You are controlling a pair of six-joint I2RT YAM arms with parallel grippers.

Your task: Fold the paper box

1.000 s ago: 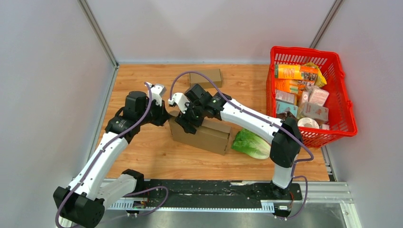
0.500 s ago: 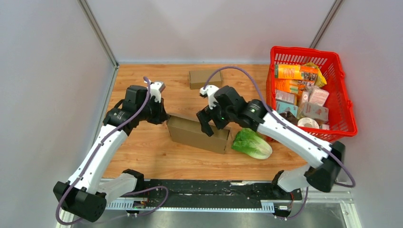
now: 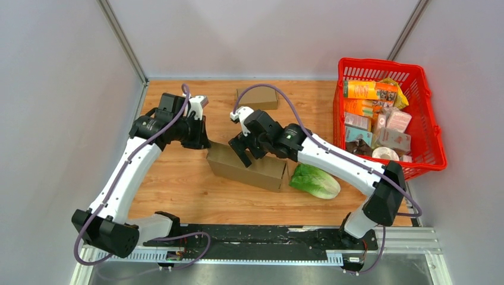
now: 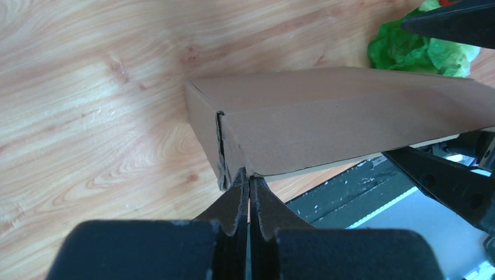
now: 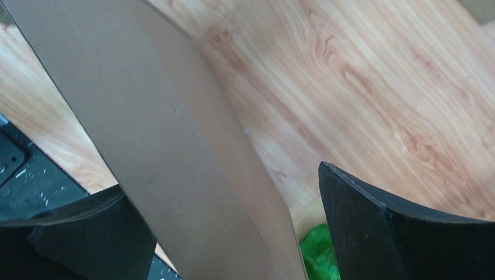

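Your left gripper (image 4: pixel 249 181) is sitting fully pinched, no gap showing between its fingers (image 4: pixel 233 204). The tips are touching an upper corner of the paper box (image 4: pixel 350 116) at its left end, and you are not seeing whether any card is caught between them.

Your right gripper (image 5: pixel 220 181) is standing wide, one finger on either side of the box's upper panel, with neither pad clearly touching it.

The box is lying near the middle of the table (image 3: pixel 178 190). Its long axis is running left to right, with the right end angling slightly toward the near edge and sitting just beside the lettuce (image 3: pixel 315 181). The left end is facing your left gripper.

The right wrist view is cropping the box to one bare panel, and in the top view the right gripper is covering part of the box's upper edge
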